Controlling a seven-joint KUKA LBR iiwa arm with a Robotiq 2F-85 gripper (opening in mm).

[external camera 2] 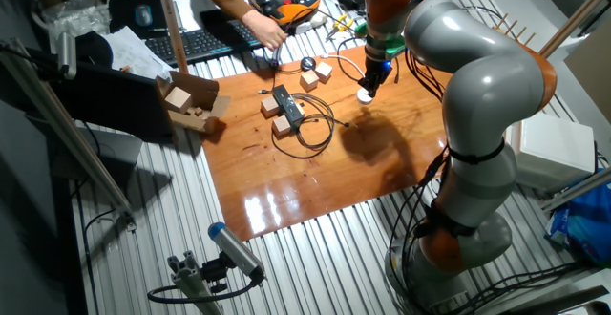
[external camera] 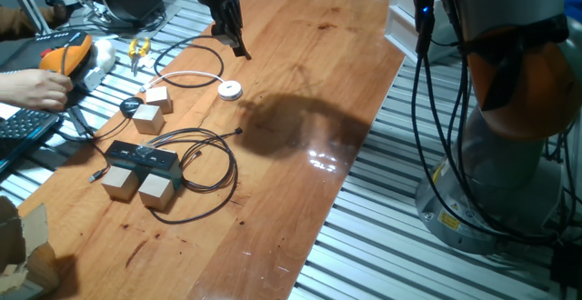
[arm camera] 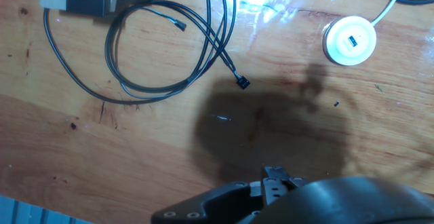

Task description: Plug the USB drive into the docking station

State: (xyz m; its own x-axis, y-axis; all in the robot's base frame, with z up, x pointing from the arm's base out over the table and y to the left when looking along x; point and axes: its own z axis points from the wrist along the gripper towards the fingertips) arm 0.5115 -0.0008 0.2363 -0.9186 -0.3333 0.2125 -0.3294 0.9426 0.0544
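The hand [external camera: 238, 45] hangs above the worktop [external camera: 300, 91] near its far end, clear of the wood, dark fingers pointing down. The fingers are together; the fixed views show them as one dark shape, and the hand view shows only a blurred black edge at the bottom. No USB drive can be made out in any view.

The dock [external camera: 142, 159] lies flat near the worktop's left edge, toward the near end, well apart from the hand. Two cubes [external camera: 156, 191] sit just beside its near long side, touching or almost touching it. Thin black cables [external camera: 214, 168] run from the dock and loop on the wood to its right; one loose end with a small black plug [arm camera: 242, 83] lies out toward the middle of the worktop.

Two more cubes [external camera: 150, 118] stand farther along the left edge, with a small black round thing [external camera: 130, 107] just beside them. A white puck [external camera: 229, 89] rests on the wood almost under the hand, its white cord [external camera: 186, 76] curving toward the left edge. The arm's shadow [external camera: 291, 123] darkens the middle of the worktop.

A person's hand [external camera: 36, 88] reaches in beyond the left edge, beside an orange pendant [external camera: 65, 56].
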